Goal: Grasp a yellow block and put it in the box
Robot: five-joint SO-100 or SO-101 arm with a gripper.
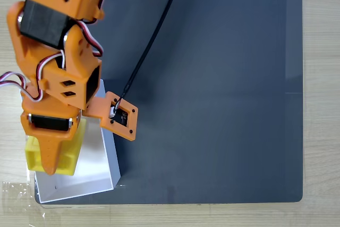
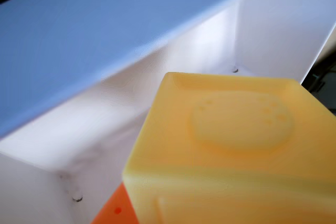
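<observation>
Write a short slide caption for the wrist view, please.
Bright yellow plastic cube with round stud held close above the white thin-walled open box.

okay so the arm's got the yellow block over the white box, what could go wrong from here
1. In the fixed view the yellow block sits toward the left wall of the box; released there, it might catch the rim and tip out.
2. The gripper covers much of the block, so the grip cannot be judged; opening unevenly could drag the block sideways.
3. The thin-walled box looks light, and a low finger could nudge it.
</observation>
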